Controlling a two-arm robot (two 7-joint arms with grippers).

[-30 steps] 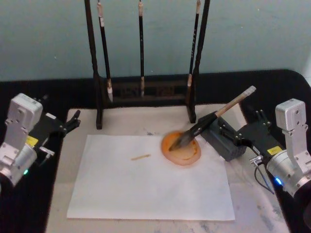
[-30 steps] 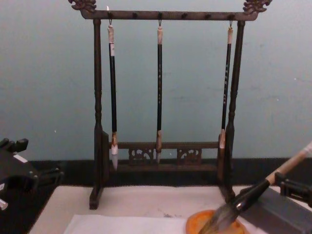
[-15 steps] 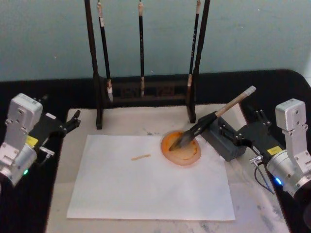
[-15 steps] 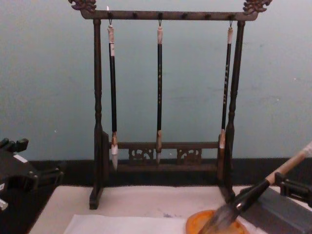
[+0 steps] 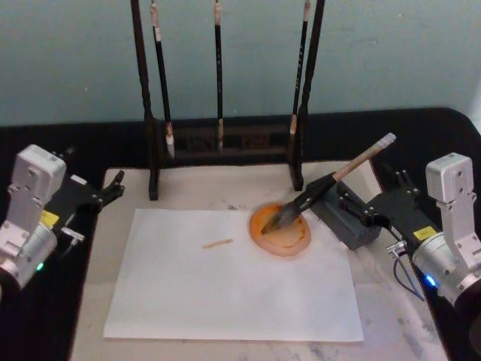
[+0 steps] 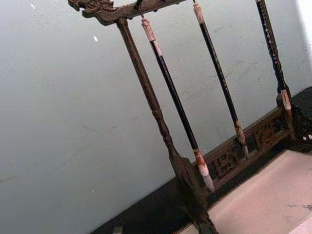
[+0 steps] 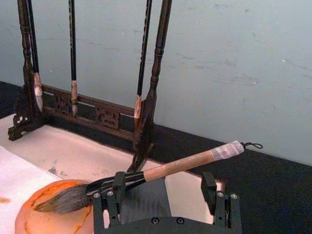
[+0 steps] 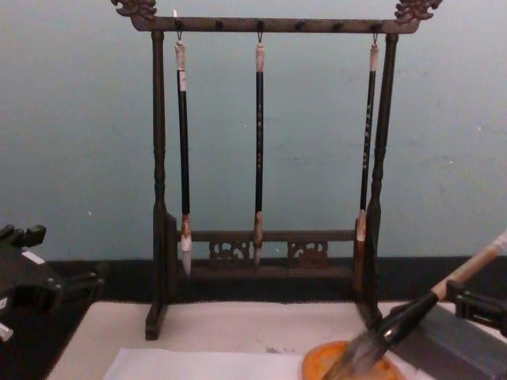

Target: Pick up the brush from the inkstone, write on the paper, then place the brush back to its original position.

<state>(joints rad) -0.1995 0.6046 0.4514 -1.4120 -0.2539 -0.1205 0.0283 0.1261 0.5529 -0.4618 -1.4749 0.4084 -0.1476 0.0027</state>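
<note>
The paper point(image 5: 225, 278) lies nearest, flat on the felt mat point(image 5: 391, 323), in front of and left of the inkstone point(image 5: 347, 218). It is white and bare apart from one short orange-brown stroke point(image 5: 218, 243) toward its far half. That mark suggests writing is already done; what remains, at most, is the right arm backing away.

The brush point(image 5: 323, 188) rests propped on the inkstone, its grey-brown tuft dipping into the orange dish point(image 5: 282, 232) just left of the stone, black ferrule over the stone's edge, pale handle slanting up and away past it.

The right gripper point(image 7: 165, 192) sits just to the right of the inkstone, fingers spread wide, clear of the handle, gripping nothing. The left gripper point(image 5: 105, 192) is parked well left of the inkstone; it is open.

Beyond the inkstone stands the brush rack point(image 5: 225, 143) with three thin hanging brushes point(image 8: 259, 142).
</note>
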